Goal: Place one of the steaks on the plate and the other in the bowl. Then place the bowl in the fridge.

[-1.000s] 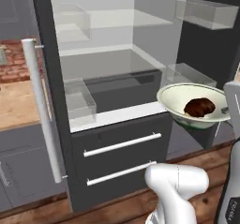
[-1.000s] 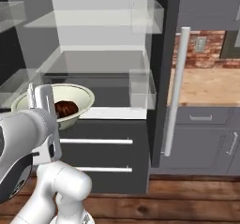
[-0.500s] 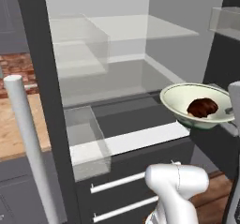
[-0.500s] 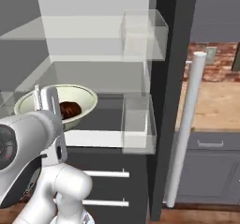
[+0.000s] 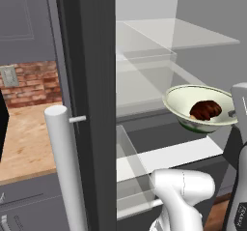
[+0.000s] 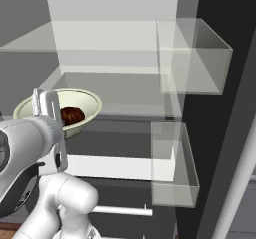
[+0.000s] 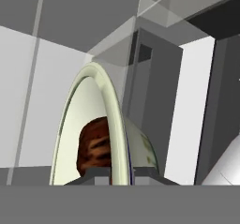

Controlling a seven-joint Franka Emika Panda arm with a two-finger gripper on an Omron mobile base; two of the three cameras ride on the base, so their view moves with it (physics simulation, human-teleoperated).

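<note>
The gripper (image 7: 119,174) pinches the rim of the bowl (image 5: 193,104), one finger inside and one outside. The bowl is carried in the air in front of the open fridge (image 6: 115,68), mouth upward and slightly tilted, above the white ledge. The dark steak (image 5: 206,110) lies in it.

kitchen | open fridge (image 5: 91,80) | wooden counter (image 5: 24,138) | brick backsplash (image 5: 34,82)
</note>
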